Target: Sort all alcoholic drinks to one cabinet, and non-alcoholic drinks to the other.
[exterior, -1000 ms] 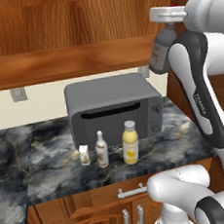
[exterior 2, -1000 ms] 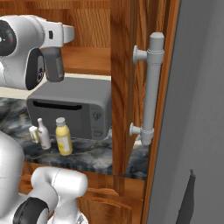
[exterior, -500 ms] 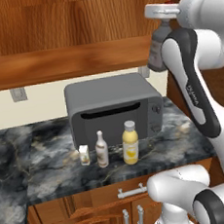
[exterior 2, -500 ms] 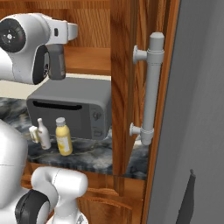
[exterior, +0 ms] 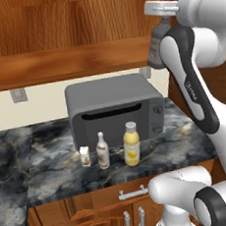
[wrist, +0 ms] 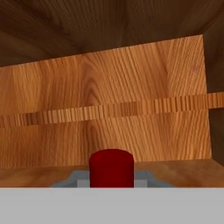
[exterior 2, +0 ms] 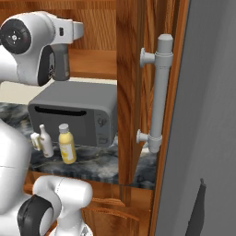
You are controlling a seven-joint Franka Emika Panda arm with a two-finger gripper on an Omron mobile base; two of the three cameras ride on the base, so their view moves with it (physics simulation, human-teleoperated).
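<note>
My gripper (exterior: 159,31) is shut on the squat dark grey bottle (exterior: 154,56), held high at the right end of the wall cabinet's long shelf board (exterior: 65,63). In the hand view its red cap (wrist: 111,168) shows in front of the cabinet's wooden back wall (wrist: 109,118). In the right base view the gripper (exterior 2: 59,51) holds the bottle (exterior 2: 60,69) above the microwave. On the counter stand a small cream carton (exterior: 85,156), a slim white bottle (exterior: 102,150) and a yellow juice bottle (exterior: 131,143), the same row as carton (exterior 2: 35,140), white bottle (exterior 2: 45,141) and yellow bottle (exterior 2: 67,144).
A grey microwave (exterior: 114,110) stands on the dark marble counter (exterior: 52,175) behind the three drinks. A tall wooden panel (exterior 2: 129,92) and a grey door with a long handle (exterior 2: 159,92) close off the right side. Base cabinet doors (exterior: 96,220) lie below the counter.
The hand with the dark grey bottle has shifted slightly up and to the left, closer to the cabinet. The drinks on the counter have not moved.
</note>
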